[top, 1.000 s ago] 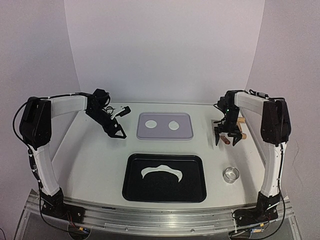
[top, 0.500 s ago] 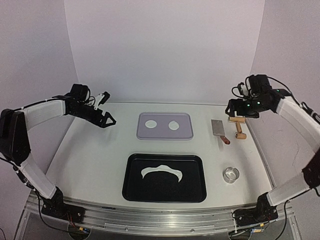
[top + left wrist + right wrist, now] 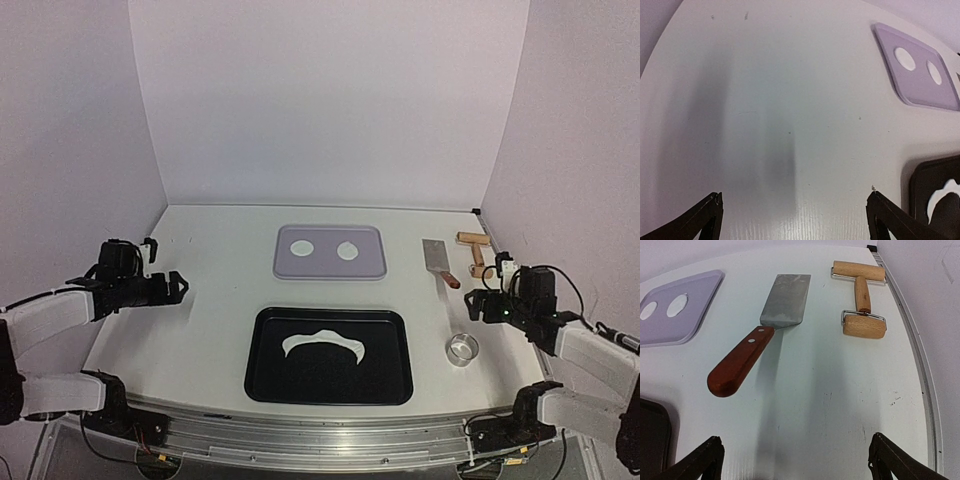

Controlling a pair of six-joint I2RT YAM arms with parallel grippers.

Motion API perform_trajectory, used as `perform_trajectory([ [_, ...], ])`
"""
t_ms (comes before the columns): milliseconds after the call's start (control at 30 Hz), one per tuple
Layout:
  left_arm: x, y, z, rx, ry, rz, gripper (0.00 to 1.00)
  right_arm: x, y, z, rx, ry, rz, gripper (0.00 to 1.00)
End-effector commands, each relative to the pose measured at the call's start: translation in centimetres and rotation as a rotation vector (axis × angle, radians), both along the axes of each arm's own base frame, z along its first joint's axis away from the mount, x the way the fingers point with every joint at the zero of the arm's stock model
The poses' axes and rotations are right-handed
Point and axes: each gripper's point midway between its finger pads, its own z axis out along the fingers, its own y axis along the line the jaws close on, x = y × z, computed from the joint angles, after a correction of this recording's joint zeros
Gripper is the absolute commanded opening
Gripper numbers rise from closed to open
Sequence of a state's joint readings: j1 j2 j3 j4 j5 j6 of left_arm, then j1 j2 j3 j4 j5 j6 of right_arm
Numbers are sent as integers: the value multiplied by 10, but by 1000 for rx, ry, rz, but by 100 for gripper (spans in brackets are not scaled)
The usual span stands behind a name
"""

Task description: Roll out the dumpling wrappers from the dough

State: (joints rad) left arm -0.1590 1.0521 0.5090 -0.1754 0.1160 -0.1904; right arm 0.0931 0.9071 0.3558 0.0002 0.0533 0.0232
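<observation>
White dough point(image 3: 322, 343) lies as a crescent-shaped leftover in the black tray point(image 3: 380, 378) near the front of the table point(image 3: 200, 340). Two dumpling wrappers point(image 3: 300, 247) sit side by side, not touching, on the lilac tray point(image 3: 325, 269) behind it. Both arms hang low at the near corners. The left gripper point(image 3: 172, 287) is spread wide over bare tabletop with nothing between its fingers. The right gripper point(image 3: 482, 305) is just as wide and empty, and faces the spatula point(image 3: 767, 335) and the wooden roller point(image 3: 860, 292). The metal ring point(image 3: 461, 349) stands near the black tray's right edge.

With two discs cut and only scrap left, the work looks close to done. A third wrapper would mean gathering the crescent into a lump first; it looks thin, though its thickness is hard to judge from above. The right arm is the nearer to the roller and should close across its slim middle handle, not on a barrel, so the barrels can turn. The left arm can hold the black tray's rim so it does not slide. Light, even passes from the centre outward suit soft dough, well away from the finished discs.
</observation>
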Motion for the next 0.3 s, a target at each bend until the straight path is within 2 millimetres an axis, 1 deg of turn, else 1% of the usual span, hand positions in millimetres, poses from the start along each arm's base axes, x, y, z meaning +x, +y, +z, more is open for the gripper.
perform_trajectory([
  [0, 23, 22, 36, -110, -187, 169, 100, 10, -5, 18, -2, -164, -32, 97],
  [67, 23, 25, 31, -123, -199, 174, 100, 6, -5, 10, 4, -155, -33, 97],
  [133, 20, 21, 28, -109, -225, 119, 100, 3, -7, 6, 3, -153, -40, 97],
  [200, 19, 17, 28, -78, -254, 62, 100, 1, -9, 4, -9, -159, -44, 97],
  [267, 21, 16, 29, -72, -257, 55, 100, 0, -9, 3, -17, -161, -40, 97],
])
